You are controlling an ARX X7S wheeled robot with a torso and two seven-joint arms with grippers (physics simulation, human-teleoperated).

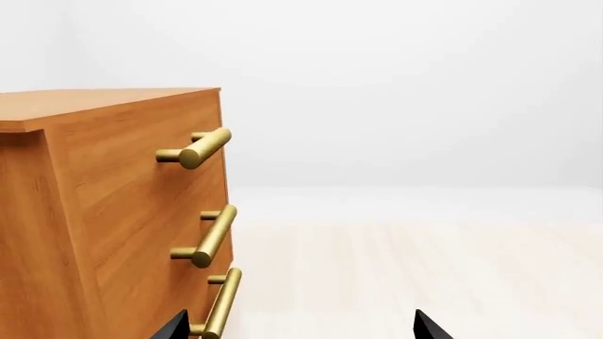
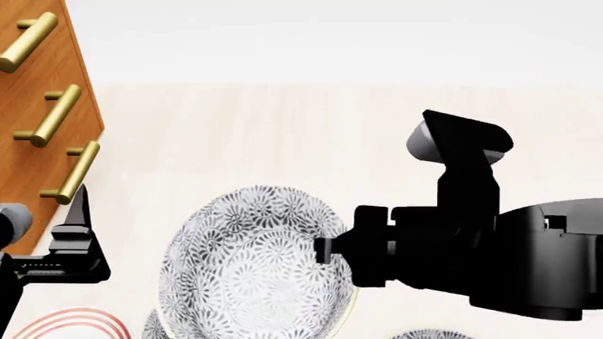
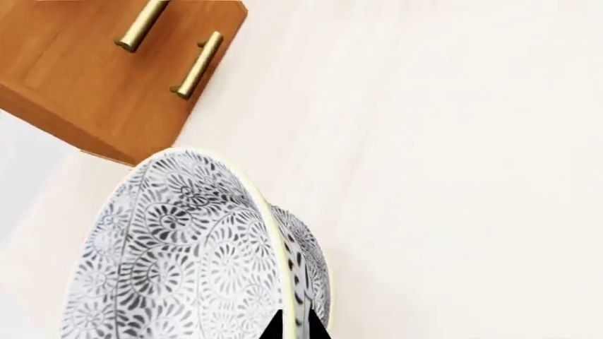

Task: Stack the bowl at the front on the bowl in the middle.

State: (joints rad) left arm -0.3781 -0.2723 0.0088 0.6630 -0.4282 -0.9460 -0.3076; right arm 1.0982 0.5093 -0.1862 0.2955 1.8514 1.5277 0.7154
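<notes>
1 bowl (image 2: 250, 265): patterned, rim pinched in right claw (image 2: 320, 251), lifted.
Left claw (image 1: 299, 328): tips spread, nothing between.
Dresser (image 1: 104, 212): beside left claw.

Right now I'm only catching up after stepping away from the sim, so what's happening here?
The right gripper is clamped on the rim of a patterned bowl, which it holds tipped up on edge above the pale table. Edges of other patterned bowls peek in at the bottom of the head view, so the stacking isn't done yet. The left gripper is open, holds nothing, and sits beside the wooden drawer unit.
</notes>
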